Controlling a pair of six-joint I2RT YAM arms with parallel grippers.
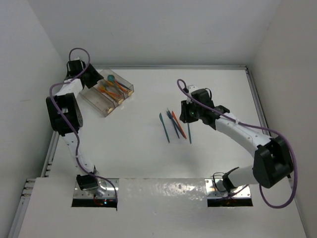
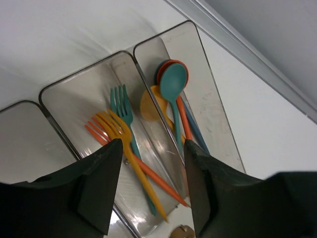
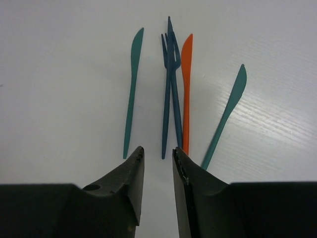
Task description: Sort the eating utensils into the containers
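Note:
The clear three-compartment tray point(image 1: 106, 106) stands at the back left. In the left wrist view its middle compartment point(image 2: 74, 99) holds a teal fork point(image 2: 120, 101), a yellow fork point(image 2: 124, 144) and an orange fork point(image 2: 94, 131). The right compartment holds a teal spoon point(image 2: 173, 82) over orange and yellow spoons. My left gripper point(image 2: 153, 144) hovers open and empty above the tray. On the table lie a teal knife point(image 3: 131, 94), a blue fork point(image 3: 166, 99), a blue knife point(image 3: 175, 114), an orange knife point(image 3: 186, 84) and another teal knife point(image 3: 227, 114). My right gripper point(image 3: 158, 149) is open and empty just short of the handle ends.
The tray's left compartment point(image 2: 25, 144) looks empty. A metal rail point(image 2: 257, 64) runs along the table's far edge behind the tray. White walls close in the table on three sides. The loose utensils point(image 1: 174, 125) lie mid-table, in front of my right gripper point(image 1: 186, 115).

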